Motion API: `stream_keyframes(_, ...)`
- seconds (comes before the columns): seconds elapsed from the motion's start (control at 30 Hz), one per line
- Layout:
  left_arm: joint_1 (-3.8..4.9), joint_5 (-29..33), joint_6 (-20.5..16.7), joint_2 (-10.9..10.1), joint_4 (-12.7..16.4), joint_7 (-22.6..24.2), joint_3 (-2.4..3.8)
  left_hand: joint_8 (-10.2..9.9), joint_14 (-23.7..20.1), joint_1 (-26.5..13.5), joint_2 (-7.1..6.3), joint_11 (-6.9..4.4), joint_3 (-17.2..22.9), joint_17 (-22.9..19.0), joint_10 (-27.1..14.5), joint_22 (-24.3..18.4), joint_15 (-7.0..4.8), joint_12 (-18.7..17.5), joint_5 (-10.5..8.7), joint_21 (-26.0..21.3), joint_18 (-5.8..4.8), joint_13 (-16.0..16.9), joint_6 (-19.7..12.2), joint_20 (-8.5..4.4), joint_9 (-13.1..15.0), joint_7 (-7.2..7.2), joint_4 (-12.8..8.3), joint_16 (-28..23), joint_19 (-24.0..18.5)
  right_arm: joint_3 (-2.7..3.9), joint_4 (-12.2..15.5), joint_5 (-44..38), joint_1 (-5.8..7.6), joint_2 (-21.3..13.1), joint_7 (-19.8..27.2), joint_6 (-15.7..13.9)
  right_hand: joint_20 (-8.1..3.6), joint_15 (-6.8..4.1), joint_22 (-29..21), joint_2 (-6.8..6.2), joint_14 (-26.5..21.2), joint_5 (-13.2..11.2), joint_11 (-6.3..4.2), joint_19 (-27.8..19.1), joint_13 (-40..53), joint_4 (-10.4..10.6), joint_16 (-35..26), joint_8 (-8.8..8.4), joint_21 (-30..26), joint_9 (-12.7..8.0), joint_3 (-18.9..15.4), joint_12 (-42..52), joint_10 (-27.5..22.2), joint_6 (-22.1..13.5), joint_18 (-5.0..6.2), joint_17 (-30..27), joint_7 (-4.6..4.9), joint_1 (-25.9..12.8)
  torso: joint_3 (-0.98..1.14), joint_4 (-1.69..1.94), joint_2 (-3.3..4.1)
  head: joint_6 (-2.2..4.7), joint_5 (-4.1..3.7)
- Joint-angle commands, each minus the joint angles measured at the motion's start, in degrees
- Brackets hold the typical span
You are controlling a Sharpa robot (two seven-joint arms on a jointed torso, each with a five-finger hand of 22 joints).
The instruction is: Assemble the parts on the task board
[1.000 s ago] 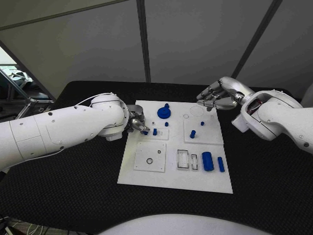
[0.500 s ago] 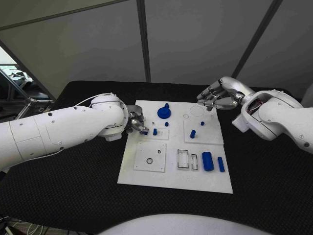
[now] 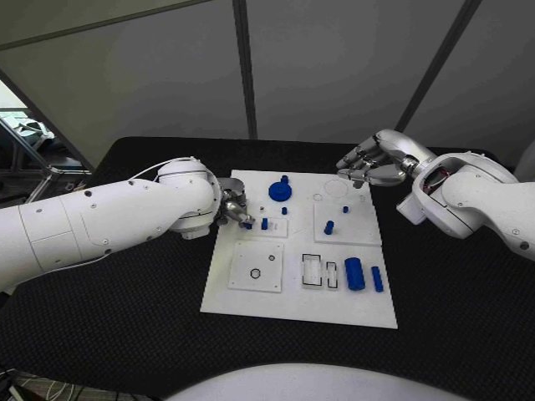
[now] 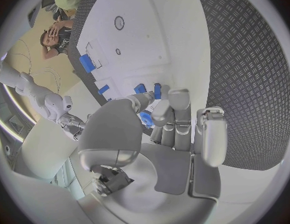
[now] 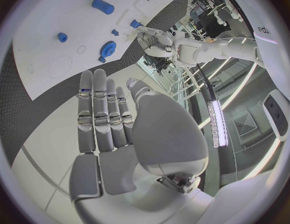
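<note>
Task board (image 3: 302, 309) mid-frame | some blue parts (image 3: 354, 275) lie loose, slots empty | left robot hand (image 3: 235, 210) pinches small part (image 4: 145, 118) | right robot hand (image 3: 364, 167) upper right, fingers apart, holds nothing | assy partly done

A black bench (image 3: 123, 317) with a fine textured surface spreads across the scene in front of grey wall panels. One thing lies directly on it: a white rectangular task board (image 3: 294, 307), set flat near the middle, with its long sides running away from the robot. Bare black bench shows on all sides of the board, with wider stretches to its left and right. In the left wrist view the bench (image 4: 244, 59) shows a diamond-like pattern beside the board's white edge (image 4: 176, 45).
</note>
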Motion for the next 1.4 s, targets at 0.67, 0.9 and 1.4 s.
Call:
stream_keyframes(0.67, -0.18, 1.55, 2.73, 1.83, -2.32, -2.5, -0.12, 1.3, 0.25, -4.2, -0.92, -0.61, 0.35, 0.16, 0.67, 13.61, -0.86, 0.37, 0.03, 0.95, -3.5, 0.09, 1.45, -0.88, 0.51, -1.24, -2.14, -0.05, 5.04, 0.05, 0.3, -0.19, 0.13, -0.15, 0.32, 0.07, 0.09, 0.05, -0.09, 0.16, 0.32, 0.29, 0.07, 0.43, -0.11, -0.08, -0.32, -0.24, -0.29, 0.05, 0.37, -0.16, 0.21, 0.21, 0.23, 0.12, 0.22, 0.27, -0.04, 0.04, 0.0, -0.32, -0.37)
stream_keyframes(0.9, -0.17, 1.56, 2.54, 2.02, -2.44, -2.45, -0.11, 1.65, 0.26, -5.89, -1.57, -0.73, -1.4, 0.17, 0.78, 13.69, -0.96, 0.53, -0.03, 1.03, -3.53, 0.23, 1.7, -1.0, 0.71, -1.39, -1.29, -0.06, 5.09, 0.05, 0.28, -0.19, 0.13, -0.09, 0.35, 0.1, 0.09, 0.05, -0.09, 0.16, 0.32, 0.29, 0.07, 0.43, -0.11, -0.08, -0.32, -0.24, -0.29, 0.05, 0.37, -0.16, 0.21, 0.21, 0.23, 0.12, 0.22, 0.27, -0.06, 0.01, 0.01, -0.37, -0.35)
stream_keyframes(1.4, -0.17, 1.56, 2.05, 2.2, -2.38, -2.76, -0.11, 2.06, 0.29, -7.7, -1.78, -0.84, -4.38, 0.22, 0.91, 13.96, -1.03, 0.68, -0.05, 1.3, -3.61, 0.32, 2.24, -1.08, 0.88, -1.56, 0.14, -0.03, 5.24, 0.05, 0.18, -0.19, 0.13, -0.03, 0.35, 0.17, 0.09, 0.06, -0.1, 0.15, 0.34, 0.32, 0.09, 0.46, -0.14, -0.05, -0.35, -0.24, -0.32, 0.05, 0.36, -0.16, 0.21, 0.22, 0.22, 0.14, 0.23, 0.22, -0.03, 0.02, -0.03, -0.64, -0.34)
